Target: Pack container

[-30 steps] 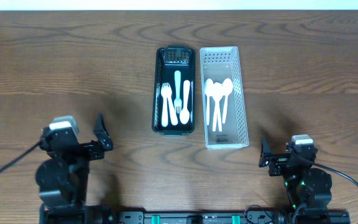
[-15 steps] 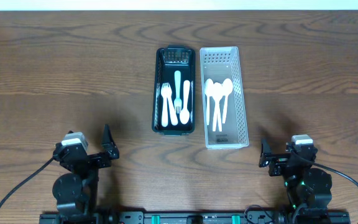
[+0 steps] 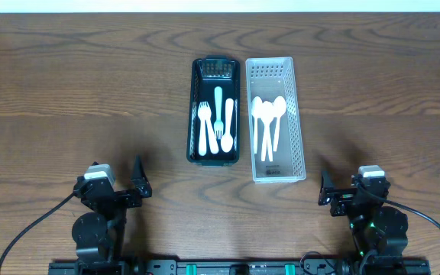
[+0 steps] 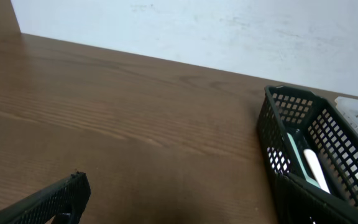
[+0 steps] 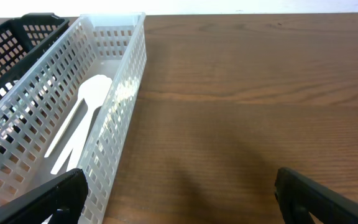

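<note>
Left arm point(image 3: 94, 208) has pulled back toward the near edge since a second ago and now sits parked near the near-left corner. Right arm point(image 3: 373, 210) hasn't budged from its spot by the near-right corner. Nothing else shifted.

Status: looks done to me. Table point(image 3: 67, 92) has no loose items on it, all the cutlery I can see is already binned, and both arms are backed off and empty. Can't see anything left to pack. At most a final check.

Containers, side by side in the middle of the table, a bit toward the far edge, long walls touching or as good as:
- white basket point(image 3: 300, 130), the bigger one, on the right: three white spoons point(image 3: 268, 114) lying flat, bowls toward the far edge, handles toward the near edge.
- black basket point(image 3: 192, 114), on the left: white forks and a spoon, roughly four pieces laid lengthwise. Exact count and type are hard to call from overhead.

Left fingers point(image 3: 138, 183): wrist view shows both, far off to the sides with nothing in the centre, so I judge them spread and holding nothing.
Right fingers point(image 5: 48, 196): spread wide, bare table between them, holding nothing.
</note>
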`<state>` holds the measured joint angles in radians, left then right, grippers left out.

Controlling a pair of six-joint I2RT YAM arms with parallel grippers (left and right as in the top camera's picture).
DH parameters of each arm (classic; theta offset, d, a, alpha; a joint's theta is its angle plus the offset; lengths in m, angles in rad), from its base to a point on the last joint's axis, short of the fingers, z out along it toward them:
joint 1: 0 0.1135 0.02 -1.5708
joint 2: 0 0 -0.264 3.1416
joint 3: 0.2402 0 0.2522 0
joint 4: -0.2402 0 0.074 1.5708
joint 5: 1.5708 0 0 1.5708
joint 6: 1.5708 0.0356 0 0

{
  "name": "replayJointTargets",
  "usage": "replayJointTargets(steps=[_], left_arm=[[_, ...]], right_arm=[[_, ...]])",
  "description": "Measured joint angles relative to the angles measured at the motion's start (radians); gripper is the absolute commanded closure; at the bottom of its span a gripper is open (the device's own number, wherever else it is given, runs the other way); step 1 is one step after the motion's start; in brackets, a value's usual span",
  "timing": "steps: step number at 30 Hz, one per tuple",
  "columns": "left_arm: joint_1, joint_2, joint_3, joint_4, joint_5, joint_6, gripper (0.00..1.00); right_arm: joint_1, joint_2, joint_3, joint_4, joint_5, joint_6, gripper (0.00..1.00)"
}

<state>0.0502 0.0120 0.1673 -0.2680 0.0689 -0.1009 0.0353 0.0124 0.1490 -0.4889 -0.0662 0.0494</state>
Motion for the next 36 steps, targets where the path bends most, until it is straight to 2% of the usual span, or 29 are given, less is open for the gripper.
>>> replayJointTargets(steps=[9, 16, 36], left_arm=[[0.000, -0.001, -0.035, 0.000, 0.000, 0.000, 0.02], [0.000, -0.002, -0.037, -0.091, 0.000, 0.000, 0.02], [0.000, -0.002, -0.028, -0.139, 0.003, 0.000, 0.02]], right_arm=[[0.000, 0.000, 0.000, 0.000, 0.000, 0.000, 0.01], [0.000, 0.000, 0.000, 0.000, 0.000, 0.000, 0.01], [0.000, 0.000, 0.000, 0.000, 0.000, 0.000, 0.01]])
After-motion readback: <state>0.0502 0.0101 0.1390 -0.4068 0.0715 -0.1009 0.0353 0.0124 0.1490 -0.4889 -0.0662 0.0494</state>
